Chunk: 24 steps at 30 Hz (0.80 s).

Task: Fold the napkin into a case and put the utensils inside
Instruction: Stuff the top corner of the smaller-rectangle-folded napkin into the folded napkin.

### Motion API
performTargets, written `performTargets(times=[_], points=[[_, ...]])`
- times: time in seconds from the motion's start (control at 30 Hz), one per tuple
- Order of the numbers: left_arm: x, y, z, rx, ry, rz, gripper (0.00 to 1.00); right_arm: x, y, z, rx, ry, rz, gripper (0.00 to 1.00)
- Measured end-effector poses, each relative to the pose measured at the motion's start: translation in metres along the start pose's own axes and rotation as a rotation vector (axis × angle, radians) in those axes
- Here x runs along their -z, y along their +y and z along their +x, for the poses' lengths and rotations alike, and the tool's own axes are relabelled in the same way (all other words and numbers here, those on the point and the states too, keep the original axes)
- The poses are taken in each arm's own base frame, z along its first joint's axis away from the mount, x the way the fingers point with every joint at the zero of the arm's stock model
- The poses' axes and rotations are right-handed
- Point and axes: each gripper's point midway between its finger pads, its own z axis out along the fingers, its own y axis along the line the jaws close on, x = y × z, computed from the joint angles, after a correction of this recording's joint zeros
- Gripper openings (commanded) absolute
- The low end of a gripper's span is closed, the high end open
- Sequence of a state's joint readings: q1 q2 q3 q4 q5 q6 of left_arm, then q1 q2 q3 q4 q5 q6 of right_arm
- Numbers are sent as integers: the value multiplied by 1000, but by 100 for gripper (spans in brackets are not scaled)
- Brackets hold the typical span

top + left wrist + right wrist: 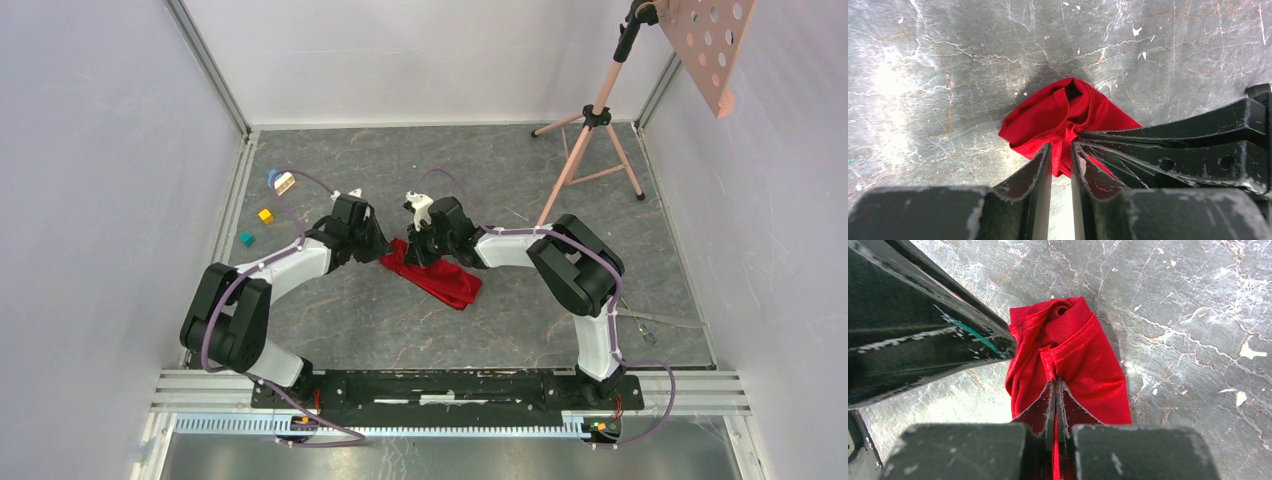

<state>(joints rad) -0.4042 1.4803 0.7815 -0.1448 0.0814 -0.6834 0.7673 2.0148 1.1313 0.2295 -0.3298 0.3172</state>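
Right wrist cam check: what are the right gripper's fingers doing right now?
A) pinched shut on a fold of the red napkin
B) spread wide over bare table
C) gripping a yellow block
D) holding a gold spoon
A: the right gripper has its fingers closed together on a raised ridge of the napkin, with red cloth running between them.

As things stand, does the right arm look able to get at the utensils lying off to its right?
Probably not yet: the right hand is shut on the napkin. The utensils lie uncovered close beside that arm, so nothing else seems to block them once it lets go.
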Motion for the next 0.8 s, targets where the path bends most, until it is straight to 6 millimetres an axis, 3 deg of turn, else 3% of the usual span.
performTargets(times=[0.3, 0.57, 0.8], points=[[-19, -7, 14, 24, 72, 64, 24, 0, 1, 0, -9, 0, -2, 0], [-31, 0, 24, 31, 115, 38, 13, 0, 1, 0, -19, 0, -4, 2], [-38, 1, 20, 37, 124, 11, 7, 3, 0, 0, -12, 3, 1, 30]])
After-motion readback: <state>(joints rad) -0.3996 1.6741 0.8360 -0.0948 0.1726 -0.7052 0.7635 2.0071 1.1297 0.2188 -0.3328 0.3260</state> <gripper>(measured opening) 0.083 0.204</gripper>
